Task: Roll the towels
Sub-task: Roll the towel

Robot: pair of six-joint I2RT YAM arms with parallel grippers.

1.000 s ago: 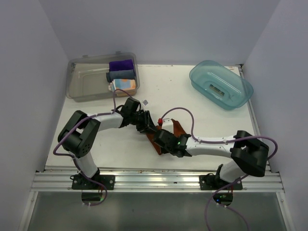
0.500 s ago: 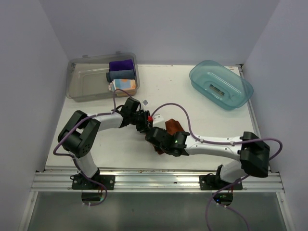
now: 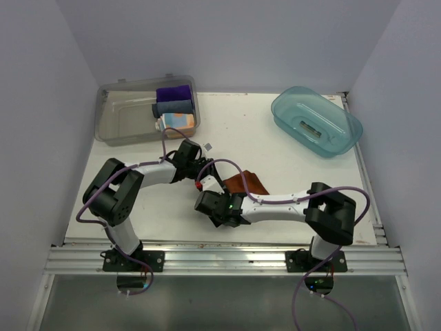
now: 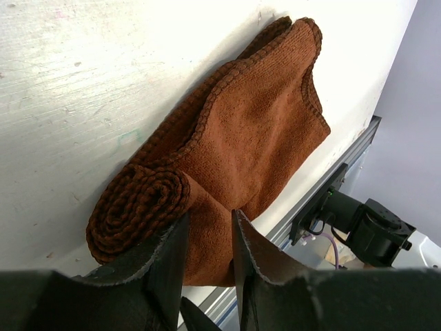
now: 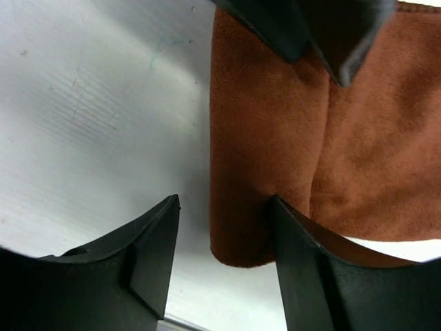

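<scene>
Here the patterned towel sits in the clear bin at the far left. The work seems to be on the brown towel, which lies on the tabletop between the two arms. One end of it is wound into a tight roll and the rest lies flat in folded layers.

The left gripper has its jaws narrow, with the tips set on the cloth just beside the roll. Whether it pinches the cloth or only presses on it, I cannot tell.

The right gripper is released. Its jaws are spread and hold nothing, one finger over bare tabletop and the other over the towel's side edge.

To my eye, doing this step well means both ends of the roll should advance together. The left gripper should probably keep the wound part pressed down so it cannot spring loose. The right gripper should likely come down on the roll's other end rather than on the flat cloth. The turn is best kept low and tight, because the layered edges are uneven and could wind into a cone.
</scene>
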